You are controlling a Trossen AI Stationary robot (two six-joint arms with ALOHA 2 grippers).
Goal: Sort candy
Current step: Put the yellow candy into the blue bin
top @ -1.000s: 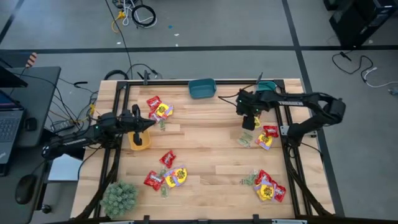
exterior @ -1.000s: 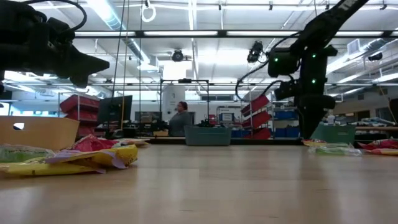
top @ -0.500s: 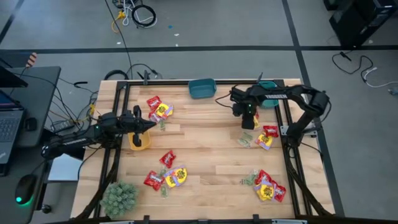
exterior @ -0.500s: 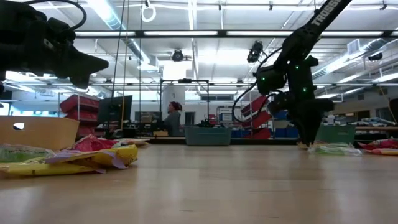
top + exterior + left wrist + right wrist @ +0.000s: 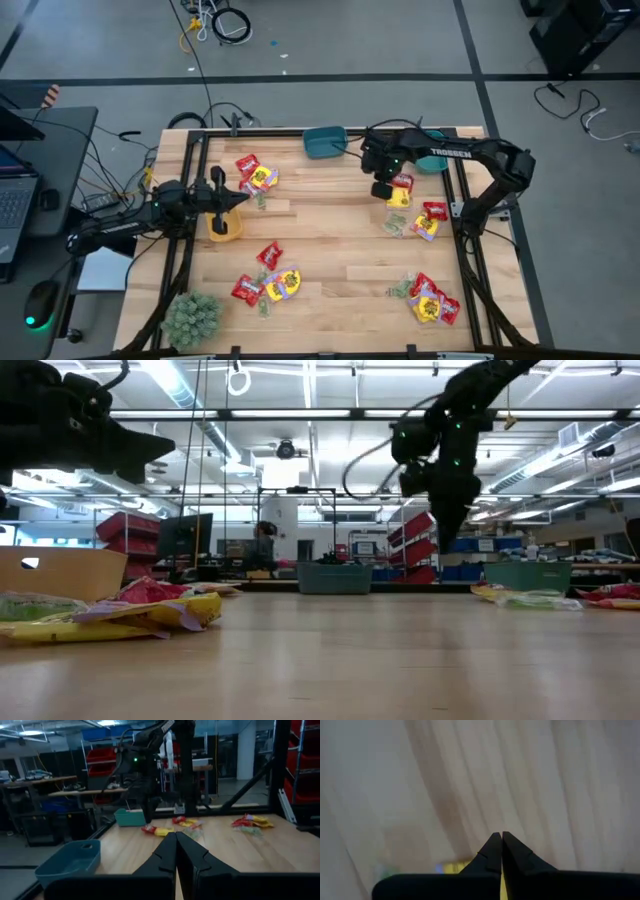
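Your right tool (image 5: 383, 190), its arm lettered "TROSSEN", hangs pinched shut and empty above the surface (image 5: 340, 230) beside a red-and-yellow candy (image 5: 400, 190) packet. Your left tool (image 5: 240, 197), likewise shut and empty, waits over the yellow bin (image 5: 224, 226).

Robotics lab: red storage bins (image 5: 128, 525), workbenches (image 5: 75, 795).

- The desk (image 5: 530, 775) beyond the right end effector (image 5: 497, 845) is a blur in its wrist view.
- A yellow scrap (image 5: 455, 866) beside its fingertips is too smeared to name.
- Whether anything is pinched between them, I cannot tell.
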